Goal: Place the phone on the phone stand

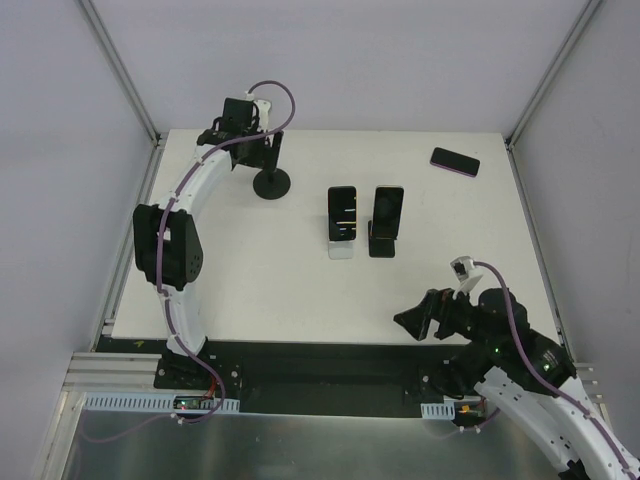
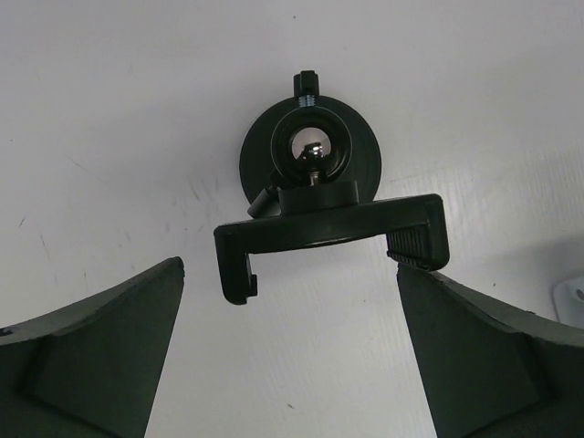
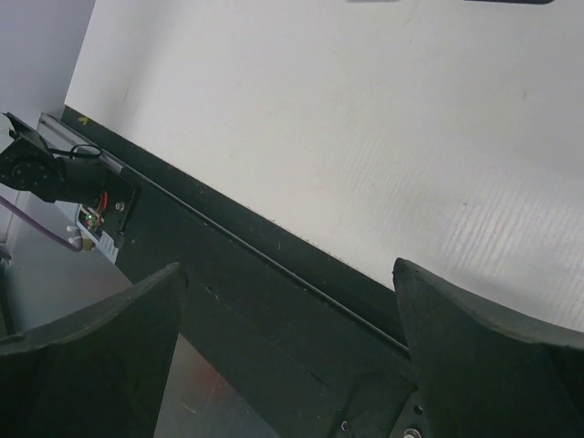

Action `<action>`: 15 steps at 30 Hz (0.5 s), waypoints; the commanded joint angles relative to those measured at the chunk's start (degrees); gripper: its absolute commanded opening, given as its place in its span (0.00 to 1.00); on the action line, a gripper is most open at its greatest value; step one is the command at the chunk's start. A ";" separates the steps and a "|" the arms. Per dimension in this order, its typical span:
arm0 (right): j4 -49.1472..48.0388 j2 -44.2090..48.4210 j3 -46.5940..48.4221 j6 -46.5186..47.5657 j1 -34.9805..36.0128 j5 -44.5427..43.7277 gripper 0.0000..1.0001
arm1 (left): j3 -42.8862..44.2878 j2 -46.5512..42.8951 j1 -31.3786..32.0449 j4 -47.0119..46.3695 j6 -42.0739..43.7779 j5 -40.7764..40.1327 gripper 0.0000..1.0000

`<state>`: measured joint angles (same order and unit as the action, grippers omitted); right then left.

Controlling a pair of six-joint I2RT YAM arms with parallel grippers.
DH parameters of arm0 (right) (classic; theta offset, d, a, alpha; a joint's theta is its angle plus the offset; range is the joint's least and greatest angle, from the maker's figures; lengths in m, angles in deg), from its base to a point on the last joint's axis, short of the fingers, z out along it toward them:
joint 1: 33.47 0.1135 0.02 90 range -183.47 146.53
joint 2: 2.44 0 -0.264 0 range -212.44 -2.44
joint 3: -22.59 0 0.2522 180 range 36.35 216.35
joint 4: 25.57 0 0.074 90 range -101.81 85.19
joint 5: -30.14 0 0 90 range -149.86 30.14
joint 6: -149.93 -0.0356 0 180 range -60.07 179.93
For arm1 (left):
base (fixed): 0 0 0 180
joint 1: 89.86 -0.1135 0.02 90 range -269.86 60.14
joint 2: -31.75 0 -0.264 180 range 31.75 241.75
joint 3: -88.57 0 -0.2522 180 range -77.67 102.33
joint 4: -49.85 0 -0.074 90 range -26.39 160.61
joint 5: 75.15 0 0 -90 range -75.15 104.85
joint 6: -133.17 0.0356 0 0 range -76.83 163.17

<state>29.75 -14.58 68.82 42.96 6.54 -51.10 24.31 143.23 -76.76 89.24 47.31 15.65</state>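
**Q:** What is the condition of the right claw?

**A:** The right claw (image 3: 289,266) sits over the near edge of the surface (image 1: 250,290), on the right. Its jaws are spread wide and nothing is between them.

**Q:** What occupies the middle of the surface?

**A:** Two handsets stand propped side by side. The left handset (image 1: 343,208) rests in a white cradle (image 1: 342,251). The right handset (image 1: 388,206) rests in a black cradle (image 1: 381,250).

**Q:** What is the condition of the left claw?

**A:** The left claw (image 2: 289,269) hangs above the phone stand (image 2: 310,164) at the far left. Its jaws are fully apart and grip nothing. In the wrist view, the stand's clamp bracket lies between the two fingers. Whether the bracket touches the right finger cannot be told.

**Q:** Where is the phone?

**A:** The phone (image 1: 455,161) lies flat near the far right corner. It is well apart from the phone stand and from both claws.
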 commanded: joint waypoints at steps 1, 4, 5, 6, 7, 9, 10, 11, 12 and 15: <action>4.23 3.26 1.90 -3.15 0.33 -4.18 0.96 | 5.16 1.45 -0.18 -1.63 1.49 -2.82 0.99; 5.63 4.93 2.42 -4.38 0.33 -6.11 0.96 | 7.71 4.35 -0.01 -1.63 0.61 -1.85 0.99; 5.81 5.72 2.42 -4.56 0.33 -6.90 0.96 | 8.24 4.88 -0.01 -1.63 0.52 -1.77 0.99; 5.99 6.07 2.60 -4.91 0.33 -7.17 0.96 | 9.02 5.32 0.08 -1.63 0.08 -1.68 0.99; 6.16 6.34 2.77 -5.00 0.42 -7.35 0.96 | 9.21 5.85 0.17 -1.72 -0.18 -0.89 0.99; 6.60 6.43 3.12 -5.09 0.33 -8.22 0.96 | 9.47 6.20 0.34 -1.63 -1.06 0.42 0.99; 6.69 6.34 3.39 -5.00 0.33 -8.40 0.96 | 9.47 6.29 0.52 -1.72 -1.41 1.22 0.99; 6.69 5.99 3.48 -5.00 0.33 -8.40 0.96 | 9.38 6.29 0.69 -1.72 -1.68 1.31 0.99; 6.69 5.82 3.48 -5.00 0.33 -8.40 0.96 | 9.47 6.29 0.96 -1.72 -2.29 1.14 0.99; 6.60 5.11 3.22 -5.17 0.42 -8.23 0.96 | 8.86 5.33 1.66 -1.72 -4.05 -0.09 0.99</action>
<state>35.65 -8.88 70.06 38.98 6.54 -58.16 31.39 149.72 -76.32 88.89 46.04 15.84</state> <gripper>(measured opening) 0.963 0.992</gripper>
